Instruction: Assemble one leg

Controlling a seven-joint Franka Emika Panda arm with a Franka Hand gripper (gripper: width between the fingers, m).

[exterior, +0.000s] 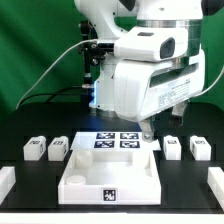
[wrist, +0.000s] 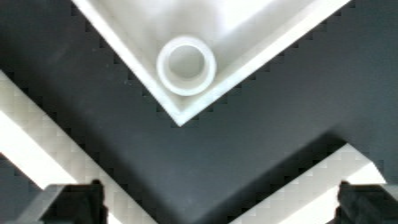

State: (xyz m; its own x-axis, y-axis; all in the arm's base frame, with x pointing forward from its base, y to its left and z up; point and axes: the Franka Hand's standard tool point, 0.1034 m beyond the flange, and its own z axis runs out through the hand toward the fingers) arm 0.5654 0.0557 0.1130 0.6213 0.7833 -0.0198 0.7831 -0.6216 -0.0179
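The white tray-like panel (exterior: 108,178) with a raised rim lies at the front centre of the black table. Four small white legs with tags stand behind it: two on the exterior view's left (exterior: 35,147) (exterior: 58,148) and two on the right (exterior: 172,146) (exterior: 200,148). My gripper (exterior: 148,128) hangs just off the panel's near right corner, apart from every leg. In the wrist view a white panel corner (wrist: 240,40) with a round hole (wrist: 185,65) shows ahead of the gripper (wrist: 217,205). The dark fingertips (wrist: 71,205) stand wide apart with nothing between them.
The marker board (exterior: 115,142) lies flat just behind the panel. White blocks sit at the table's left edge (exterior: 5,180) and right edge (exterior: 214,185). A green backdrop stands behind the arm. Blurred white bands (wrist: 338,150) cross the wrist view.
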